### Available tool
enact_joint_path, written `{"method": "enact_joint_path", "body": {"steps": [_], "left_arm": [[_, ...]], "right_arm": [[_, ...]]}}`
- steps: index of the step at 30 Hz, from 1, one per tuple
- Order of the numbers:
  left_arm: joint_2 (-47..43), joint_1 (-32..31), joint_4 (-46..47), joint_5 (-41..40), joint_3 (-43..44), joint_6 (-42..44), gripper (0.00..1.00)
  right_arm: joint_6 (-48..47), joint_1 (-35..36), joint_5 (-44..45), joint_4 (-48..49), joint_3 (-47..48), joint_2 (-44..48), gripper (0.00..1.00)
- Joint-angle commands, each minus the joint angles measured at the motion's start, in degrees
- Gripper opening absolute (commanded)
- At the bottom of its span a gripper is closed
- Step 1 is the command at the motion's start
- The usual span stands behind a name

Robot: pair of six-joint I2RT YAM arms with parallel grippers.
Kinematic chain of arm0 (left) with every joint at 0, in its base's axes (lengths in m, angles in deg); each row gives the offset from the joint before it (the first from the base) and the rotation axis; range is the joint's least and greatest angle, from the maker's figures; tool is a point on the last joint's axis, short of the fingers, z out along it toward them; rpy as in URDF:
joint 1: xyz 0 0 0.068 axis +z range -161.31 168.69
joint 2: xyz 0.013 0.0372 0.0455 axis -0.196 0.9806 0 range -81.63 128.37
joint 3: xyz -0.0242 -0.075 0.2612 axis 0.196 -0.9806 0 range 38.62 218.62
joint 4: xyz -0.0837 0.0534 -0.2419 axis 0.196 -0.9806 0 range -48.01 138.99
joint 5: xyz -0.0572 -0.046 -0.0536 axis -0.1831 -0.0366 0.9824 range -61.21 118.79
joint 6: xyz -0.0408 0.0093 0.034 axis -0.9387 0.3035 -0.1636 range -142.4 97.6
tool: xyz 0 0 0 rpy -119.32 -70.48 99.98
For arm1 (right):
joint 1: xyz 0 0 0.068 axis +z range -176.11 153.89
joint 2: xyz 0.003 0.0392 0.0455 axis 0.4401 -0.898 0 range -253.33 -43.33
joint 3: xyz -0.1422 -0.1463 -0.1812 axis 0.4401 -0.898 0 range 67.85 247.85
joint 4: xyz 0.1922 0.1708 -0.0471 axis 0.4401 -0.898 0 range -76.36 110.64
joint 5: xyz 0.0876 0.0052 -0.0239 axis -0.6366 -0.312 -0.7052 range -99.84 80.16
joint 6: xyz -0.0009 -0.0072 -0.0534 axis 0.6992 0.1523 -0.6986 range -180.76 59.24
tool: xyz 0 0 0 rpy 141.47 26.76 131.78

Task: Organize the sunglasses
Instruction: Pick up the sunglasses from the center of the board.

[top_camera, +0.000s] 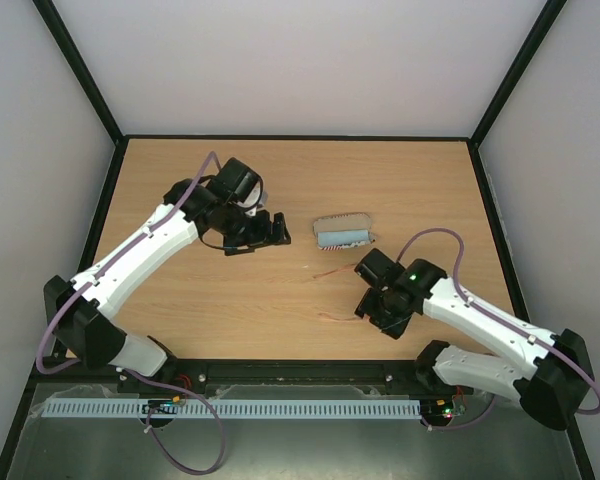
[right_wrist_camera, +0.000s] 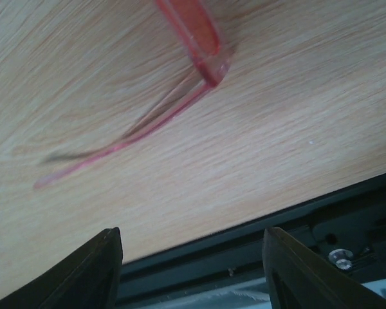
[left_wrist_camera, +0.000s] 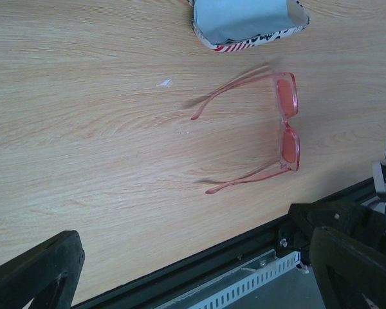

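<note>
The sunglasses (left_wrist_camera: 285, 122) are seen lying on the wooden table (top_camera: 210, 300), apart from both arms, with their two slender arms unfolded. In the top view only these thin arms can be made out, pointing leftwards from beneath the right arm's wrist (top_camera: 390, 285), while the front of the frame is hidden by it. The glasses are placed just on the near side of the oval patterned case (left_wrist_camera: 244, 44), which lies open with a light blue cloth (left_wrist_camera: 241, 19) inside it. The right jaws are held just above the table over the lens end of the glasses. In the right wrist view the two dark fingers (right_wrist_camera: 83, 270) are spread apart, with nothing between them, and one corner of the frame is seen on the table beyond them. The left jaws are held at the left of the case, near the table's middle. They are opened wide and nothing is gripped, each finger (left_wrist_camera: 35, 270) being seen at one side of the left wrist view, well apart from the glasses.
</note>
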Motion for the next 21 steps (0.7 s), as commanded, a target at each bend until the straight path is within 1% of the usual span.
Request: {"method": "enact_joint_path", "body": {"steps": [1,6,9,15,18,21], "left_arm": [[0.07,0.49,0.17,2.61,-0.54,2.62,0.99],[-0.76,0.57,-0.49,3.82,0.07,3.51,0.99],[-1.40,0.58,-0.40,4.16,-0.26,3.71,0.99],[-2.37,0.67,0.00,4.12,-1.29,3.30,0.99],[-2.68,0.68,0.14,3.95,-1.67,3.01,0.99],[-2.85,0.66,-0.23,3.49,-1.65,2.87,0.99]], "right_arm": [[11.65,0.35,3.92,3.09,-2.67,-2.38,0.62],[18.05,0.32,4.78,8.02,-4.42,-7.01,0.63],[21.17,0.34,5.86,8.58,-5.49,-7.81,0.57],[24.95,-0.59,8.65,7.85,-9.65,-4.40,0.56],[25.32,-2.36,8.22,10.70,-13.26,-2.18,0.55],[24.65,-3.95,9.07,12.82,-14.92,-1.17,0.55]]}}
